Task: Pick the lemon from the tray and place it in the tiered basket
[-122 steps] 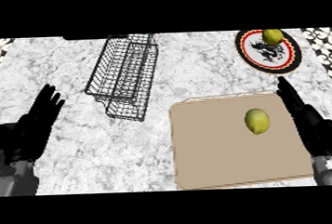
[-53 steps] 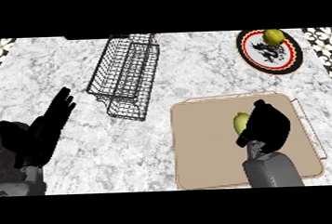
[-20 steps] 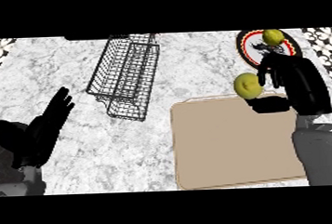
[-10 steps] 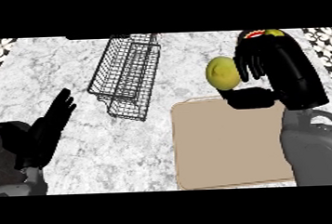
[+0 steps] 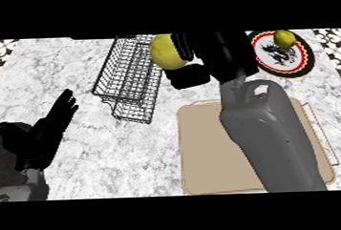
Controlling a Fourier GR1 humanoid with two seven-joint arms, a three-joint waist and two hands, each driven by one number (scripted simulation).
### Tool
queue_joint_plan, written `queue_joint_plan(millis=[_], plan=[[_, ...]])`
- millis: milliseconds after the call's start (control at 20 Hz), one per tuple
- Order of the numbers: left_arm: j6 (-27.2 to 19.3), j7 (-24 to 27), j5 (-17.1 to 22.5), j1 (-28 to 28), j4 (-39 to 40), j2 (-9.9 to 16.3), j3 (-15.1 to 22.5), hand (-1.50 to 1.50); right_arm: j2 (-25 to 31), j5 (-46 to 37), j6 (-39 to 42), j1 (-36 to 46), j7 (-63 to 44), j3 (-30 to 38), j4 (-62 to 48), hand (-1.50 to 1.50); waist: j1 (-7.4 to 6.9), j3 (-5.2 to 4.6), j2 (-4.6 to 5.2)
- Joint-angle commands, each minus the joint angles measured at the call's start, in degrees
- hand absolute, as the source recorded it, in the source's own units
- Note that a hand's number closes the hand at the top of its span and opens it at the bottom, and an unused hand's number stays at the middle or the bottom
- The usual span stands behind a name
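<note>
Lemon (image 5: 168, 51), held in the curled fingers of the right hand (image 5: 212, 55), sits at the right edge of the tiered basket (image 5: 130, 77), apparently above its rim. The left hand (image 5: 50, 128) rests open, left of the basket.

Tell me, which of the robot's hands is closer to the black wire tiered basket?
Right. The right hand, holding the yellow lemon, is at the black wire tiered basket's right edge. The left hand rests open on the counter, well off to the basket's lower left.
</note>
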State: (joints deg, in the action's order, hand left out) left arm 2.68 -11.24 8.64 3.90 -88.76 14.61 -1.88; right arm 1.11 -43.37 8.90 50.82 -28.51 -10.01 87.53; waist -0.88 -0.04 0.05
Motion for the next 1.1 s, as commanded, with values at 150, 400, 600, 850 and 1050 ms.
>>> queue_joint_plan(millis=[150, 400, 600, 850, 1050], plan=[[1.9, -0.7, 0.6, 0.2, -0.5, 0.8, -1.3, 0.0, -1.1, 4.9, -9.5, 11.5, -7.8, -6.8, -14.0, 1.5, -0.43, 0.01, 0.02], [0.6, -2.7, 0.2, 1.8, -0.3, -0.2, -1.9, 0.0, -1.1, 6.4, -11.2, 15.3, -7.5, -6.7, -20.9, 1.5, -0.04, 0.01, 0.02], [1.8, -2.1, 0.6, 1.2, -0.2, -0.1, -2.1, 0.0, -1.1, 11.0, -19.7, 18.2, -9.5, -13.5, -29.2, 1.5, -0.9, -0.02, 0.19], [0.6, -1.7, -1.5, 1.4, -1.0, -1.7, -0.8, 0.0, -1.1, 11.1, -22.7, 19.9, -1.7, -12.8, -37.9, 1.5, -0.81, 0.0, 0.28], [-0.4, -2.6, -3.2, 1.0, -2.3, -3.4, 1.3, 0.0, -1.1, 13.0, -26.5, 23.1, -0.9, -14.4, -44.2, 1.5, -1.3, 0.0, 0.36]])
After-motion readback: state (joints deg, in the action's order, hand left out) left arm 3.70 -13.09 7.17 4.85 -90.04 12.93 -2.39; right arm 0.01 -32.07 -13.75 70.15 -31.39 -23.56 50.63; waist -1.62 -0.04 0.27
